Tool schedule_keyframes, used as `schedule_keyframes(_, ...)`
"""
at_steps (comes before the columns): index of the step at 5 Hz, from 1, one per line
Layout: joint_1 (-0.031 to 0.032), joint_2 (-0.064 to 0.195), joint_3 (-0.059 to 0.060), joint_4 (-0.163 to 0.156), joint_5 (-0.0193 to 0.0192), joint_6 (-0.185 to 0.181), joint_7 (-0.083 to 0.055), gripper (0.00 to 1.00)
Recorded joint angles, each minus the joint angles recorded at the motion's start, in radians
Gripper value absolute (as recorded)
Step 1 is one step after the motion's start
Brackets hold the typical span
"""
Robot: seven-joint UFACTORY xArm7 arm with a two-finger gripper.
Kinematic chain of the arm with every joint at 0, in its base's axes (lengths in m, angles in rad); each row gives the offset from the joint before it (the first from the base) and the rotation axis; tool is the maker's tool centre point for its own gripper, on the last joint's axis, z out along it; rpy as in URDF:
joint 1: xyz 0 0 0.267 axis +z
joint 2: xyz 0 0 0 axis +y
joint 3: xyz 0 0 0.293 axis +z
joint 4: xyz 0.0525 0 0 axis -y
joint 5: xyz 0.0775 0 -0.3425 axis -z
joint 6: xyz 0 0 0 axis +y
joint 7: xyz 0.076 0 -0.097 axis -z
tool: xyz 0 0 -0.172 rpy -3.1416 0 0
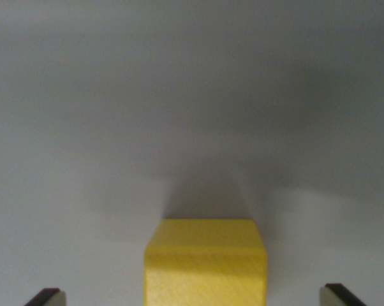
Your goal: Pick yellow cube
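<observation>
The yellow cube [205, 264] sits on a plain grey surface at the bottom centre of the wrist view, its lower part cut off by the frame edge. My gripper [192, 297] is open: one fingertip [46, 298] shows at the bottom left and the other fingertip [340, 295] at the bottom right. The cube lies between them, with a wide gap on each side and no contact. A soft shadow falls on the surface just beyond the cube.
A bare grey surface [192, 95] fills the remainder of the view, darker toward the upper right.
</observation>
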Motion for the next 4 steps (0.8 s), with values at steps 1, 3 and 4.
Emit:
schedule_keyframes(1,-0.0006,0.020,0.000,-0.013,0.0034,-0.029,-0.003,0.00)
schedule_keyframes(3,-0.0011,0.036,-0.001,-0.023,0.0060,-0.052,-0.006,0.00)
schedule_keyframes(4,-0.0011,0.036,-0.001,-0.023,0.0060,-0.052,-0.006,0.00)
